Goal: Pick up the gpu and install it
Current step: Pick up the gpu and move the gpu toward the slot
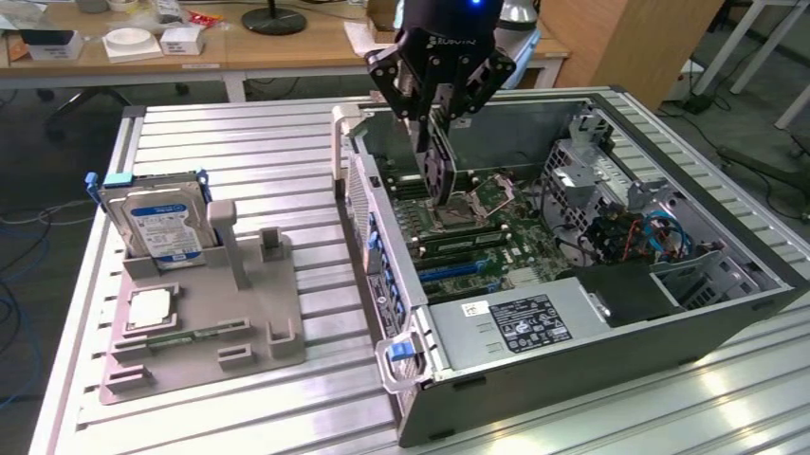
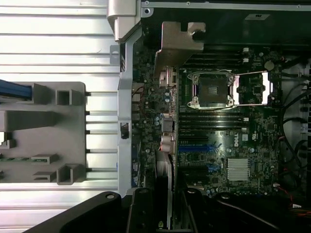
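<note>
The gpu, a thin black card, hangs edge-down from my gripper, which is shut on its upper edge. It hovers over the motherboard inside the open computer case, above the CPU socket area and clear of the board. In the wrist view the gpu runs edge-on away from my gripper, and its silvery bracket sits at the far end by the case wall. Blue expansion slots lie beside the card's line.
A grey parts holder stands on the slatted table at the exterior view's left, carrying a blue-labelled hard drive and a square CPU chip. The case's walls, drive cage and cables surround the board.
</note>
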{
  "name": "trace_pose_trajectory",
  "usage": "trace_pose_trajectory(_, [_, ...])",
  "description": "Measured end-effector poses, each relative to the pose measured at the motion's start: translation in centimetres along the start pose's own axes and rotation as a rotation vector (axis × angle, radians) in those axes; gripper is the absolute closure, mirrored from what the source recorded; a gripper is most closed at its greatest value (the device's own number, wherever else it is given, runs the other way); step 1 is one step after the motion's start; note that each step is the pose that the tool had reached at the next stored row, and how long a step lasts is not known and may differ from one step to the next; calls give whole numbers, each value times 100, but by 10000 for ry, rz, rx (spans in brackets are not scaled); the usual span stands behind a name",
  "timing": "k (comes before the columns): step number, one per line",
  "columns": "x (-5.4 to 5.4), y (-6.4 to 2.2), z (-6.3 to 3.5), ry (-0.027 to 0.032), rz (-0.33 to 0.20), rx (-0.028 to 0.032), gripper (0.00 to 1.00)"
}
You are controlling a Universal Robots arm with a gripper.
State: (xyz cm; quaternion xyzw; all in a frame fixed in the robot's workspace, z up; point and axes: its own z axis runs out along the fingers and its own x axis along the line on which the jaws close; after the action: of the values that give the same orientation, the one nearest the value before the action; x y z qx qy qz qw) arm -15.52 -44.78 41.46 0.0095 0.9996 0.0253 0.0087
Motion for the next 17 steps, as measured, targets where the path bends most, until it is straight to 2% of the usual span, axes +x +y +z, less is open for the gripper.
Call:
trace_pose_trajectory(3, [-42,1,1,-1,-1,3,73])
trace_pose_trajectory(5, [-71,1,1,0,0,33,73])
trace_pose_trajectory(8, [-104,2,2,-2,-2,109,73])
trace_pose_trajectory(11, [-124,2,2,-4,-3,211,73])
trace_pose_trajectory(17, [-180,3,3,-3,-14,213,73])
